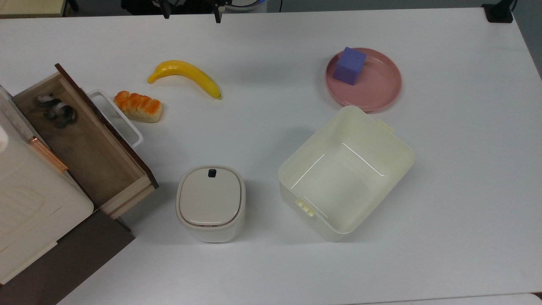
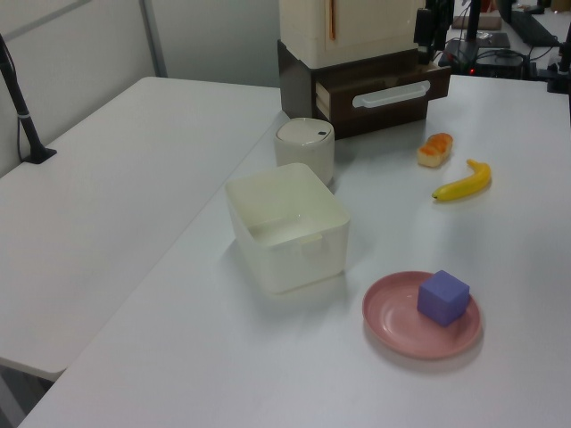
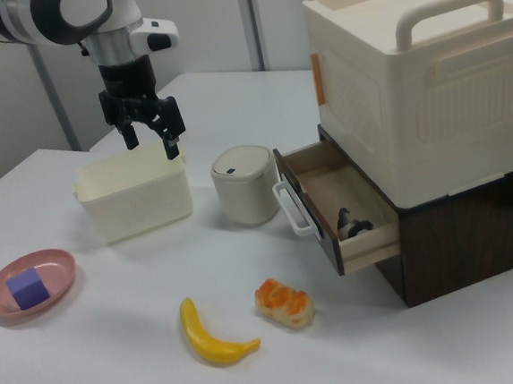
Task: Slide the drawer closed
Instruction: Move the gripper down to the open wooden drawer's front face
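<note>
We see the wide wooden drawer with its dark brown front and white loop handle pulled out of the dark cabinet. The black 2-finger gripper hangs above the bench, fingers released and apart, holding nothing.

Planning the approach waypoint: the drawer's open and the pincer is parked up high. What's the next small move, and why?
Probably bring the open pincer down and across toward the dark brown front panel and white loop handle of the wooden drawer. The drawer stands pulled out, and the pincer hangs in the air far from it. The orange bread roll lies near the front, so come in above it.
</note>
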`<state>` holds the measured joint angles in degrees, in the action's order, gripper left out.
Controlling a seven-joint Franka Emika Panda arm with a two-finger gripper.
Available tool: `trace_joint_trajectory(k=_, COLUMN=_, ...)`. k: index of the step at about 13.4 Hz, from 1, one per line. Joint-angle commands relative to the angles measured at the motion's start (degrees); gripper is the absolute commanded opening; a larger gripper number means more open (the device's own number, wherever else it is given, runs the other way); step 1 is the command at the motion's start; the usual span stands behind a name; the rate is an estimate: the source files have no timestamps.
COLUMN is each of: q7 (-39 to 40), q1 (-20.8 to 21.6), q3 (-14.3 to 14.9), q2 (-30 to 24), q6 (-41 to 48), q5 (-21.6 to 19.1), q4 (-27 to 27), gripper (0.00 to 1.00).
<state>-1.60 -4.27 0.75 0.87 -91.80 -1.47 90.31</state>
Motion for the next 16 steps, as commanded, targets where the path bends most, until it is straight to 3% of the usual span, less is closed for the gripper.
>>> trace_joint_trajectory(k=1, q7=0.46, q1=0.49, q3=0.66, q2=-0.43, q6=1.36, q5=-1.70, q4=0.21, gripper=1.00)
trace_joint_trajectory(k=5, q7=0.73, q1=0.49, q3=0.66, q2=-0.43, q6=1.45, q5=-1.70, q4=0.91, gripper=0.97)
trace_joint_trajectory(k=7, q7=0.02, q1=0.66, q3=0.66, q2=-0.34, q6=1.45, q5=-1.61, q4=2.14, gripper=0.71)
trace_joint_trajectory(k=8, q7=-1.11, q1=0.40, q3=0.66, q2=-0.25, q6=1.45, q5=-1.52, q4=2.41, gripper=0.46)
trace_joint_trajectory(k=9, q7=-1.12, q1=0.23, q3=0.66, q2=-0.08, q6=1.36, q5=-1.43, q4=3.02, gripper=0.03)
trace_joint_trajectory(k=16, q7=-1.21, q1=-6.09, q3=1.10, q2=6.33, q6=-2.66, q5=-1.43, q4=6.98, gripper=0.00)
